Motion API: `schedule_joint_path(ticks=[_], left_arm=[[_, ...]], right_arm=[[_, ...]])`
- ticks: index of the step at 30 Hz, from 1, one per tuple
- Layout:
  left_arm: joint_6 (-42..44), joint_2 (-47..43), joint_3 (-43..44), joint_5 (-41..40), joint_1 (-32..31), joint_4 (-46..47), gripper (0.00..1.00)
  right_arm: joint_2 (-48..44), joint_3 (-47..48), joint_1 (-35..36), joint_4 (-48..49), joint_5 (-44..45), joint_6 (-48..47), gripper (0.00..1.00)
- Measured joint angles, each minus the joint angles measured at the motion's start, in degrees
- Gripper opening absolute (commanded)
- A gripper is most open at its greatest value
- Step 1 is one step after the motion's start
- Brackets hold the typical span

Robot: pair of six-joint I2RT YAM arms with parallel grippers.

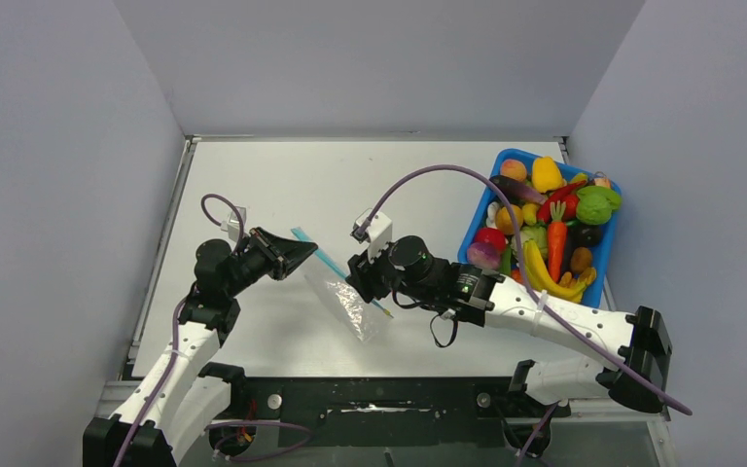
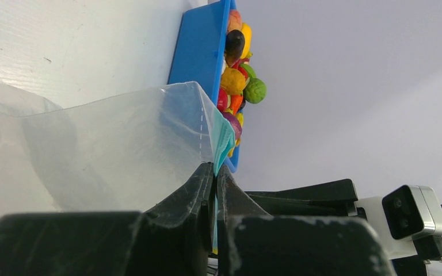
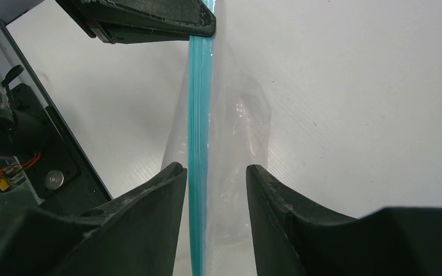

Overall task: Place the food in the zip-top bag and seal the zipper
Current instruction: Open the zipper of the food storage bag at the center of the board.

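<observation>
The left gripper point(image 2: 214, 172) is pinched tight on one end of the zipper point(image 3: 198, 115), and the clear bag point(image 1: 352, 309) hangs from that strip over the table point(image 1: 282, 185). The right gripper point(image 3: 214, 169) stands part open with the strip running between its fingers, gripping nothing. The food point(image 1: 554, 233) lies heaped in the blue bin point(image 2: 195, 52), well right of the bag.

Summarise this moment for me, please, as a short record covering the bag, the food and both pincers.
left pincer: shut on one end of the zipper
right pincer: open, one finger on either side of the zipper
zip-top bag: hanging from the zipper between the two arms, no food visible inside
food: piled in the blue bin
</observation>
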Motion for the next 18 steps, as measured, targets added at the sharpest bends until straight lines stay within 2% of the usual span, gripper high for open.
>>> schedule_joint_path(ticks=[18], left_arm=[[0.0, 0.0, 0.0, 0.0, 0.0, 0.0, 0.00]], right_arm=[[1.9, -0.3, 0.0, -0.4, 0.0, 0.1, 0.38]])
